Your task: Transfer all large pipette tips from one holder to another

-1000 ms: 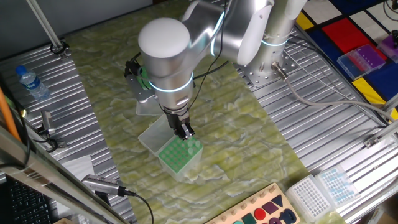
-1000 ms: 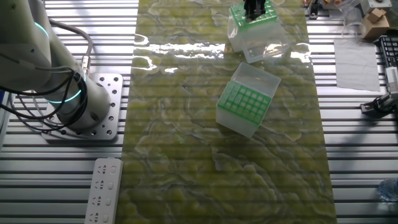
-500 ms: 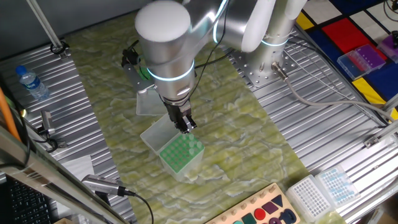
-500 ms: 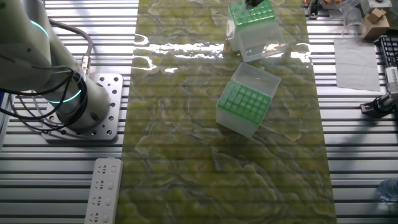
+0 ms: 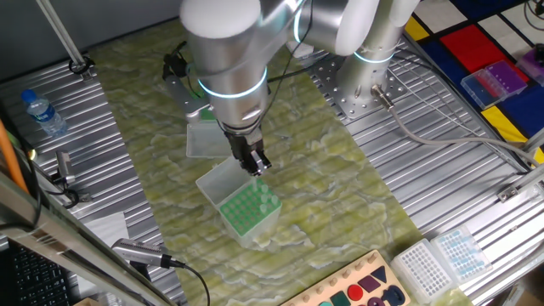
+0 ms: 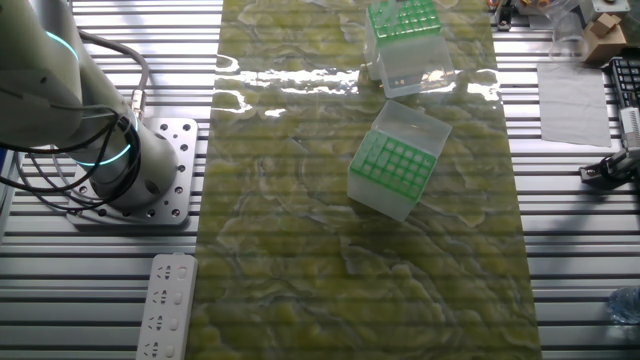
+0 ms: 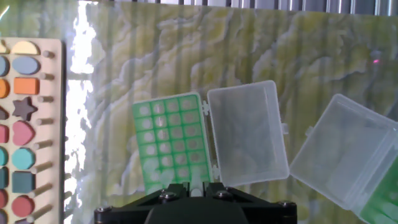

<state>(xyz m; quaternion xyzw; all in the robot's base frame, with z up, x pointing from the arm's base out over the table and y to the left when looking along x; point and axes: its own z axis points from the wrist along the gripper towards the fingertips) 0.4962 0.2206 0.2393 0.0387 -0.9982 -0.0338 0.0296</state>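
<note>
While the arm stands over the mat-covered tabletop [image 5: 340, 178], the shape-sorting board [image 7: 22, 124] occupies the far left of the hand view, well apart from the boxes. Next to the right in that view lies a green-racked holder [image 7: 171, 143] with its clear lid [image 7: 247, 134] hinged open flat beside it; pale round openings fill the rack, but whether each holds one of the large pipette tips [image 7: 196, 190] cannot be told. The pincer [image 7: 193, 186] sits at the lower edge, directly above this rack's near rows, with a pale tip-like object seated between its black fingers [image 7: 176, 188]; from one fixed view the pincer [image 5: 258, 164] appears closed on a slender whitish tip just above the rack [image 5: 246, 208]. At the far right of the hand view a second holder [image 7: 357, 165] lies tilted, lid open, only a strip of its green rack showing. From the other fixed view, that second holder [image 6: 398, 165] rests mid-mat, apart from the first [image 6: 405, 35] near the top edge.
</note>
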